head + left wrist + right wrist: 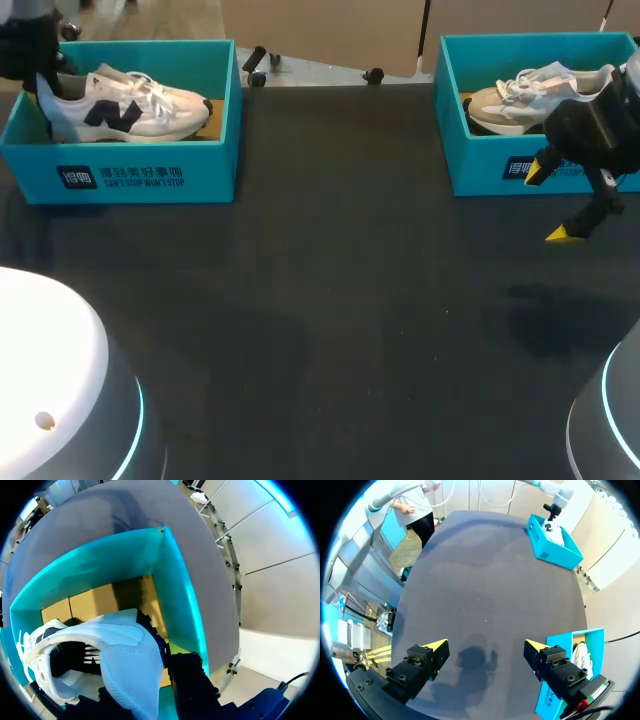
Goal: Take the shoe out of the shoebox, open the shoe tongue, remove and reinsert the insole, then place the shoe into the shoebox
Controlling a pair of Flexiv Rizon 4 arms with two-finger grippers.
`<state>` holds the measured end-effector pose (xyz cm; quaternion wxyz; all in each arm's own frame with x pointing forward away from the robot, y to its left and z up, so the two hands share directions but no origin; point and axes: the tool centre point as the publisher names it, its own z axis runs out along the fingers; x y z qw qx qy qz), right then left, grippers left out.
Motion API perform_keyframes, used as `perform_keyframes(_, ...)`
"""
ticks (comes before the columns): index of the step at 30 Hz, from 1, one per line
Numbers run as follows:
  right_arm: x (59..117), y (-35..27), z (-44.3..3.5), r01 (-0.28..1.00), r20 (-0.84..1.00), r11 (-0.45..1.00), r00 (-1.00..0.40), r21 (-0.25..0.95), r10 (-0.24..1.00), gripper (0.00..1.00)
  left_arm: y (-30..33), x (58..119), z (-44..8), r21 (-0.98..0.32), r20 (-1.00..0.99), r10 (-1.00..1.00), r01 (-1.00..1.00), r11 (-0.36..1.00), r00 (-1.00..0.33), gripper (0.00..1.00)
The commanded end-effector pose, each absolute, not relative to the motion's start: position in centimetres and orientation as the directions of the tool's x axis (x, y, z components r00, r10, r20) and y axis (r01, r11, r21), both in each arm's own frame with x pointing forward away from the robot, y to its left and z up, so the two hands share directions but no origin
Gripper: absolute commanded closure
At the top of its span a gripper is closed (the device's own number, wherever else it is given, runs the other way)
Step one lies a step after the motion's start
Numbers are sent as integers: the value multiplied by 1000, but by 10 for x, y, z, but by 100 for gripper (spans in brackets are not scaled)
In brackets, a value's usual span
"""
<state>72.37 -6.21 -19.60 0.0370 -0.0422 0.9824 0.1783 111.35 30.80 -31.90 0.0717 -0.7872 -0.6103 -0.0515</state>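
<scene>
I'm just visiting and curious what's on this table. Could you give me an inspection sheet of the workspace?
Surface: dark table.
Job's things: white shoe in the left shoebox; beige shoe in the right shoebox.
Clutter: nothing seen.
Grippers: left gripper at the white shoe's heel; right gripper over the table before the right shoebox, jaws open.
Cables: wires beside the right gripper; white cables hanging beyond the table.
Surroundings: a person near the table's far end; white cabinets.

Your right tool (pixel 485 647) has two black, blocky fingers (pixel 417 667), studded with screws and capped with yellow wedge tips. Your left arm's base (pixel 50 350) is a glossy white dome; your right arm's base (pixel 605 425) is grey. Each carries a glowing cyan ring.
</scene>
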Motion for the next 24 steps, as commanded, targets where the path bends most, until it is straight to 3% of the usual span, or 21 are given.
perform_keyframes(1,724,-61,-197,-96,-87,934,-994,345,-70,0,304,1106,-326,-49,174,953,969,-244,249,100)
perform_keyframes(24,724,-61,-197,-96,-87,934,-994,345,-70,0,301,1068,-344,-57,173,949,965,-258,264,100)
